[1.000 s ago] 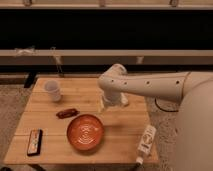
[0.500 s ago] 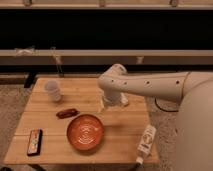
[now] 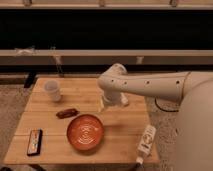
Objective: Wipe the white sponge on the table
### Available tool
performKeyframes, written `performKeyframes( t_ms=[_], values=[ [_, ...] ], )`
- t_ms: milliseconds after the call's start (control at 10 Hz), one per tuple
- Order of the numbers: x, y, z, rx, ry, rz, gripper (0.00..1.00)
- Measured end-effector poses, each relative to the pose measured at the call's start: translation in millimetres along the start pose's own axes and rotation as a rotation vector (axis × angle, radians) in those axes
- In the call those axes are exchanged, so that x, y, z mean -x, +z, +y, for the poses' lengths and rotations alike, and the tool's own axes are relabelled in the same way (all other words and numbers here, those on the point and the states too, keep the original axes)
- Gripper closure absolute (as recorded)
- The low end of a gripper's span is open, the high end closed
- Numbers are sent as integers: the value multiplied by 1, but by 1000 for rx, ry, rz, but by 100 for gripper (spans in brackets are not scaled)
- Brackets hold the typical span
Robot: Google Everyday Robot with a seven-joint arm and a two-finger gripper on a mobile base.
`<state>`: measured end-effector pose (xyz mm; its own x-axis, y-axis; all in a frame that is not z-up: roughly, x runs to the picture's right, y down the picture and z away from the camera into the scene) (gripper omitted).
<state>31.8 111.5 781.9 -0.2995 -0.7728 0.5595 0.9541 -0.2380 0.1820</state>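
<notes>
The light-brown wooden plank table [image 3: 120,137] fills the middle of the camera view. My white arm reaches in from the right and bends down towards the table's middle back. My gripper [image 3: 108,103] points down and hovers above the tabletop, just behind the orange bowl. I cannot make out the white sponge for certain around the gripper's end.
A white cup [image 3: 52,90] stands at the back left. A small brown object [image 3: 66,113] lies left of the gripper. An orange bowl [image 3: 85,132] sits at front centre, a black device [image 3: 34,141] at front left and a long white labelled bottle [image 3: 146,141] at the front right edge.
</notes>
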Motion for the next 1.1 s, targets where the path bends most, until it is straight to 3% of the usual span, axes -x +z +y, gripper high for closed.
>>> performKeyframes(
  t_ms=[800, 1100],
  values=[
    [0, 0, 0, 0, -1, 1, 20],
    [-23, -14, 7, -13, -34, 7, 20]
  ],
)
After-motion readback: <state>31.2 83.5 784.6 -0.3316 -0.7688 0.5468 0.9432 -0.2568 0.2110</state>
